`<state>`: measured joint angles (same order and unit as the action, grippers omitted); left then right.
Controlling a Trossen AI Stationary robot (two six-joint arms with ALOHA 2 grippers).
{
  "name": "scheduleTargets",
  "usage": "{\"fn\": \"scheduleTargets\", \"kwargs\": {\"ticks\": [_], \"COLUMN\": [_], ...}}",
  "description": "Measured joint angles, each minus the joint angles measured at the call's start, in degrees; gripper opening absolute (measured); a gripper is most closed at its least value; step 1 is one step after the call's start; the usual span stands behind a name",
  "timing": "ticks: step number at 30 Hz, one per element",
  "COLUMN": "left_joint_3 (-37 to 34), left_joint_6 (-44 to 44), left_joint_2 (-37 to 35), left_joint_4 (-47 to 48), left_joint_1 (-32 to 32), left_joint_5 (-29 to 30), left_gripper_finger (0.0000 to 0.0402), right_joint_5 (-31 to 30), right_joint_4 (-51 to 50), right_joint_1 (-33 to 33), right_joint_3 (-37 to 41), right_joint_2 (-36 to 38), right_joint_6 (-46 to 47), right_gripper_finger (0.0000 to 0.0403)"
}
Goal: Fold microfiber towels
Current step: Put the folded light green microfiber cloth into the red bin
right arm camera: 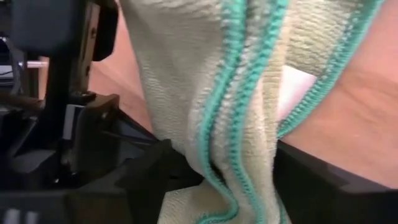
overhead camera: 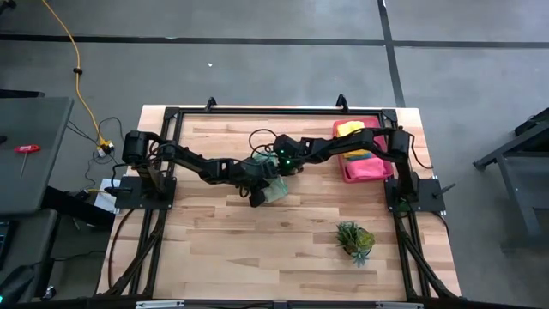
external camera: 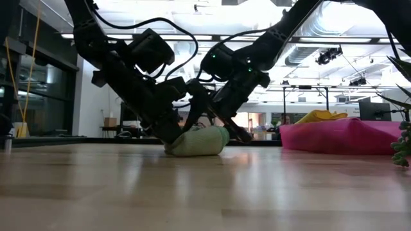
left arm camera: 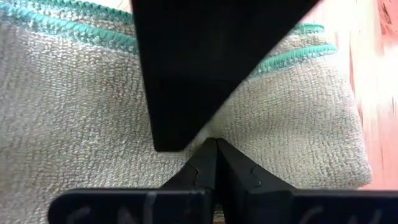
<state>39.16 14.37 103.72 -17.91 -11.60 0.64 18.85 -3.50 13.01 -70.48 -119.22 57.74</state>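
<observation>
Left fingers pressed shut on the pale green towel mid-tabletop — right fingers spread wide, straddling its hanging folds.

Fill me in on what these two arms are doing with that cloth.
Both arms meet at the middle of the wooden table over one pale green towel, bunched into a low heap. The left gripper is pressed onto the towel with its jaws shut. The right gripper reaches in from the other side with its jaws wide, and the towel's teal-stitched edges hang between them. More towels, yellow on top, wait in the pink tray at the far right. A small green plant stands nearer the front.
</observation>
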Motion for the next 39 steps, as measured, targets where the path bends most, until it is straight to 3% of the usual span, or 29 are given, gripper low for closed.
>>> {"fn": "scheduleTargets", "kwargs": {"ticks": [3, 8, 10, 16, 22, 28, 33, 39], "left_joint_3": [0.02, 0.02, 0.0, 0.68, 4.23, 5.14, 5.14, 5.14], "left_joint_6": [0.01, 0.28, 0.26, -2.97, -7.95, -8.98, -8.59, -8.31], "left_joint_2": [0.0, 0.0, -0.02, -5.54, -19.93, -34.41, -40.71, -41.86], "left_joint_4": [0.04, 0.02, 0.02, 5.61, 20.34, 23.5, 23.13, 21.59], "left_joint_1": [0.0, 0.0, 0.04, -0.5, -2.68, -3.82, -3.87, -3.85], "left_joint_5": [0.0, 0.04, 0.13, -2.07, -1.85, -0.14, 4.07, 4.37], "left_gripper_finger": [0.0, 0.0, 0.0, 0.0, 0.0, 0.0, 0.0, 0.0], "right_joint_5": [-0.16, -0.67, 0.01, 0.71, -0.34, -0.51, -8.24, -15.25], "right_joint_4": [-0.77, -2.01, -1.72, -6.46, -17.84, -33.22, -47.65, -60.69], "right_joint_1": [0.16, 0.24, 0.36, 2.43, 7.65, 13.18, 18.46, 26.5], "right_joint_3": [0.0, 0.08, 0.09, 0.26, 0.24, 0.2, 0.15, 0.15], "right_joint_2": [-0.08, -0.15, -0.14, 3.98, 14.12, 28.82, 41.28, 50.35], "right_joint_6": [0.07, -2.36, -3.72, -8.78, -17.51, -24.75, -26.83, -29.81], "right_gripper_finger": [0.0219, 0.0057, 0.0019, 0.0007, 0.0005, 0.0002, 0.0001, 0.0001]}}
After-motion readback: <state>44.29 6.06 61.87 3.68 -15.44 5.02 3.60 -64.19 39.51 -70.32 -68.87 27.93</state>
